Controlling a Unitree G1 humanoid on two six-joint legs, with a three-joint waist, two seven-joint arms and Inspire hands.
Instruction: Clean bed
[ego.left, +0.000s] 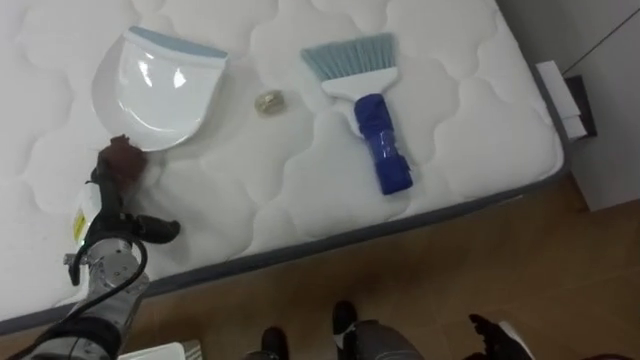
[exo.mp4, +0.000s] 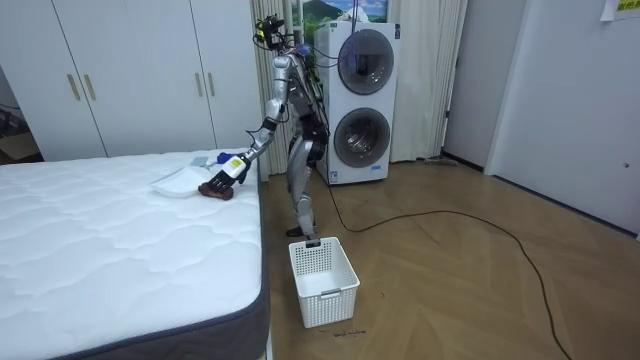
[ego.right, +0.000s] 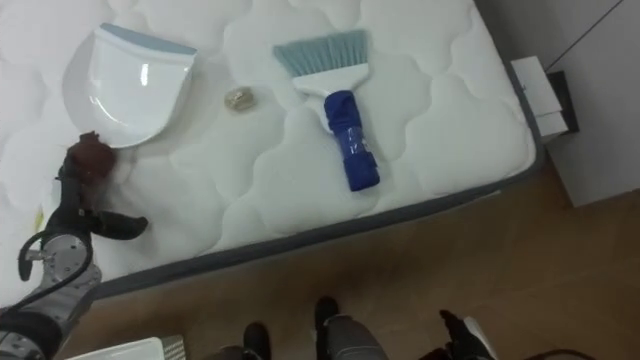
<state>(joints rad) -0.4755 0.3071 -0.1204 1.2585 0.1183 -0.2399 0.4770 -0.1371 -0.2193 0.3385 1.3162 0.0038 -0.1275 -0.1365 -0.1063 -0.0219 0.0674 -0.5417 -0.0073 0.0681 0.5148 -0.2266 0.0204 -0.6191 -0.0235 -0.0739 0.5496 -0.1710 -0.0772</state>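
A white dustpan (ego.left: 155, 85) with a pale blue lip lies on the white mattress (ego.left: 470, 130) at the left. At its near end is a dark brown lump (ego.left: 122, 158), a separate object. My left hand (ego.left: 112, 215) reaches up to that lump with straight fingers touching it and the thumb spread to the right. A hand brush (ego.left: 372, 110) with pale blue bristles and a blue handle lies right of the pan. Between pan and brush lies a small crumpled scrap (ego.left: 269, 102). My right hand (ego.left: 497, 335) hangs low over the floor. In the room view I stand at the bed's corner, left hand (exo.mp4: 226, 178) stretched over it.
A white plastic basket (exo.mp4: 323, 282) stands on the wooden floor beside the bed, close to my feet. A white box (ego.left: 562, 98) sits past the bed's right corner. In the room view, white wardrobes (exo.mp4: 130, 75) and stacked washing machines (exo.mp4: 362, 100) stand behind.
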